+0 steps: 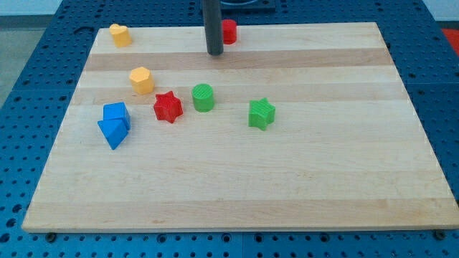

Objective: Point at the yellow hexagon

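Wooden board point(287, 179) on blue pegboard | 2 yellow, 2 red, 2 green, 2 blue blocks | my tip point(214, 54) nr top edge, beside red block point(229, 31), well apart frm yellow hexagon point(142, 79), touching nothing

On the board point(237, 186), the tip point(214, 54) stands near the view's top, just left of a block point(229, 31). The hexagon point(141, 79) lies below-left of it, under another block point(120, 34). Two blocks point(115, 123) touch at far left; a star point(168, 107), cylinder point(203, 97) and second star point(262, 113) run rightward.

Two yellow blocks point(120, 34) point(141, 79), two red point(229, 31) point(168, 107), two green point(203, 97) point(262, 113), two blue point(116, 113) point(113, 132).
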Tool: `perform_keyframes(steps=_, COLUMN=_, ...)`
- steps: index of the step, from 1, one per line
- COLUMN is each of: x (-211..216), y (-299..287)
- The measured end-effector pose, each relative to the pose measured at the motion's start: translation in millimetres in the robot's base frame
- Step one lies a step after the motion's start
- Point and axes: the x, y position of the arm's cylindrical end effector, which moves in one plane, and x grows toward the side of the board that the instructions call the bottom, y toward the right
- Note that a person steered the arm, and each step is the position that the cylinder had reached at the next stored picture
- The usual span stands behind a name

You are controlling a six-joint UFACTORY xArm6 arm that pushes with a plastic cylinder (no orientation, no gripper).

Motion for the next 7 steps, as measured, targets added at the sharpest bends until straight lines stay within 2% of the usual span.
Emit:
perform_keyframes(steps=1, x=51.2, y=23.5)
perform_keyframes(steps=2, x=70.7, y=13.7)
perform_keyframes(steps=3, x=68.9, y=-19.5)
perform_keyframes(steps=5, x=9.9, y=-46.0)
perform_keyframes(steps=6, x=-10.9, y=-85.7)
perform_keyframes(steps=7, x=0.0, y=-160.2)
